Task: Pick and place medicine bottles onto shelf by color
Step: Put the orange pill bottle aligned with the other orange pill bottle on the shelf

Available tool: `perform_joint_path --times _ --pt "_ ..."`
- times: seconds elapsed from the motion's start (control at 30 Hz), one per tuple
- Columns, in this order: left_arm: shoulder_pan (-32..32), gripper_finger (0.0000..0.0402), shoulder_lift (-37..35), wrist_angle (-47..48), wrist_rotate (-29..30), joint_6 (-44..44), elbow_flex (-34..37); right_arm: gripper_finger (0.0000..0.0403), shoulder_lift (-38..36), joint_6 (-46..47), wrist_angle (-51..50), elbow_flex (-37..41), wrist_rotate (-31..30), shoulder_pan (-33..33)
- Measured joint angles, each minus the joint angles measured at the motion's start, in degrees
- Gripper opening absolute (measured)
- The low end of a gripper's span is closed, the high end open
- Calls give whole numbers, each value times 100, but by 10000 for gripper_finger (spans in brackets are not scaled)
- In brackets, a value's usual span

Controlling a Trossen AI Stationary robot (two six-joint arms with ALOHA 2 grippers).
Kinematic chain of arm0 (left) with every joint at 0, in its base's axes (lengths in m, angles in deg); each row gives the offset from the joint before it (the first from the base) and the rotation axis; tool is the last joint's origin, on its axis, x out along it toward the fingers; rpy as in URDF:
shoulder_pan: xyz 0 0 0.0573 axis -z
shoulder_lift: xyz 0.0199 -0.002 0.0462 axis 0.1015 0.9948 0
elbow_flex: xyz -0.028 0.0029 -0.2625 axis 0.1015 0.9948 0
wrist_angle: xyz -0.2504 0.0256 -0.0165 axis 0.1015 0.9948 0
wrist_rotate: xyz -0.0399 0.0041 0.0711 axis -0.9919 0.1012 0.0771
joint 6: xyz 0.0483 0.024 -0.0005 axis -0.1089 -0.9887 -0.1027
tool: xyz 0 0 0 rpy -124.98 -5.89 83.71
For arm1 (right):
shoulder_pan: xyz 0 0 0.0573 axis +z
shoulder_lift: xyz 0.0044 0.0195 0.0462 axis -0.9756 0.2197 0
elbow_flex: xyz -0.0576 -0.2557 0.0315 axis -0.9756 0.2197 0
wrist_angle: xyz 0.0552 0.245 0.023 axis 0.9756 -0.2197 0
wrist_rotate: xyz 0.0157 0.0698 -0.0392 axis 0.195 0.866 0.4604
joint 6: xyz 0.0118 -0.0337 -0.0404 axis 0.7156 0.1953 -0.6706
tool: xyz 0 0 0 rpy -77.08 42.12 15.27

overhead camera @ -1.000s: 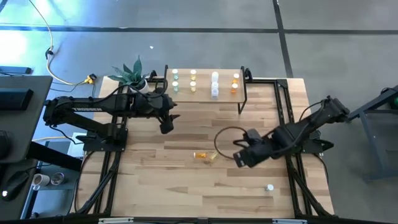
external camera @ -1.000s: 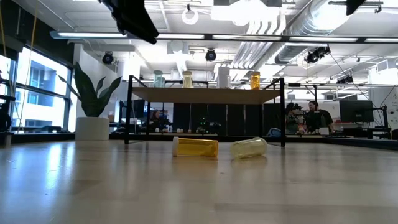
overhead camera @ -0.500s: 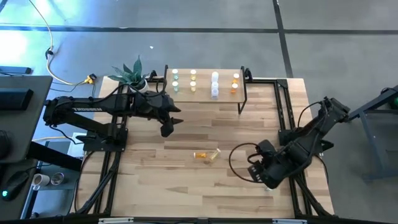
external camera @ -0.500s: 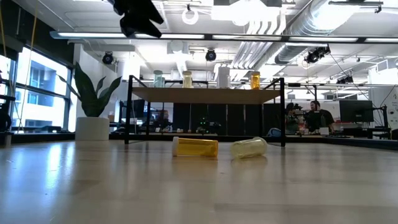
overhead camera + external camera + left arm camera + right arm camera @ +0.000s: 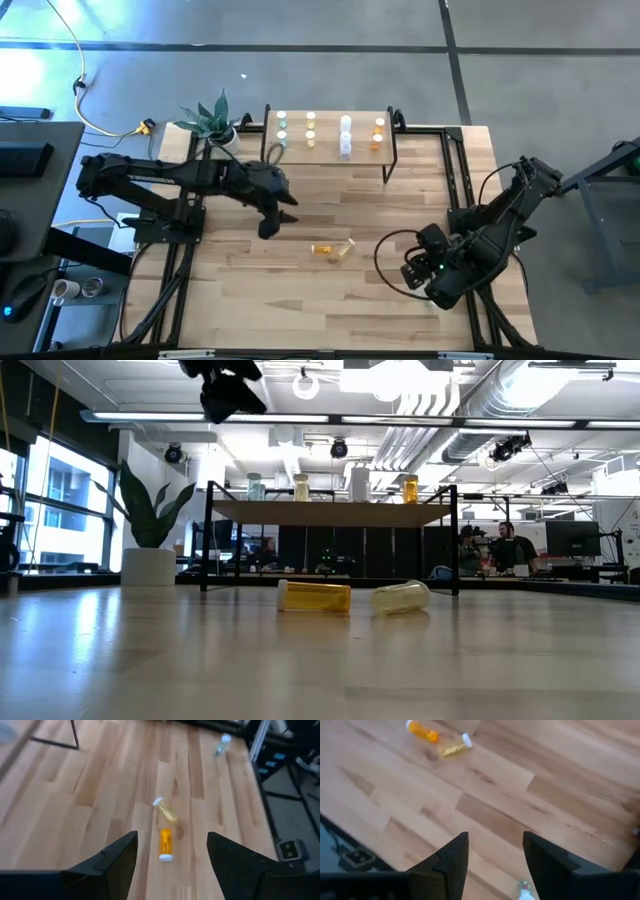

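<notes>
Overhead, the shelf [image 5: 330,135] stands at upper centre of the table [image 5: 250,300], with standing bottles arranged in four colour columns — greenish [image 5: 282,130], yellow [image 5: 311,128], white [image 5: 346,136] and orange [image 5: 379,133] — so most of the sorting appears done. Two bottles lie on their sides at mid-table, close together: an orange bottle [image 5: 322,249] and a paler yellow bottle [image 5: 343,248]; the table-level view shows them lying in front of the shelf's legs. The left gripper [image 5: 268,218], left of centre, hangs above the wood with its fingers spread apart and empty; its wrist view frames the orange bottle [image 5: 165,844] between the two fingers, which suggests an approach lined up for that one. The right gripper [image 5: 413,272], at lower right, is likewise parted and empty, and a third, pale-capped bottle [image 5: 525,892] shows just beyond its fingers at the frame's bottom edge — probably its own target. A potted plant [image 5: 212,118] sits at the shelf's left.
</notes>
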Motion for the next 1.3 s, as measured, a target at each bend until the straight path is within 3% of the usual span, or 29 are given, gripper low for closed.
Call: perform_joint_path --times 0.27,0.67,1.07,1.3 --pt "576 229 605 -271 533 131 0 179 0 277 -108 2 -728 -232" --pt "946 229 1564 -1193 644 -224 -2 179 0 -7 -59 2 -749 -774" --pt "950 229 2556 -2116 775 -323 -2 179 0 -29 -13 2 -748 -824" --pt "950 229 3036 -2166 798 -324 -1 179 0 -29 9 2 -750 -824"
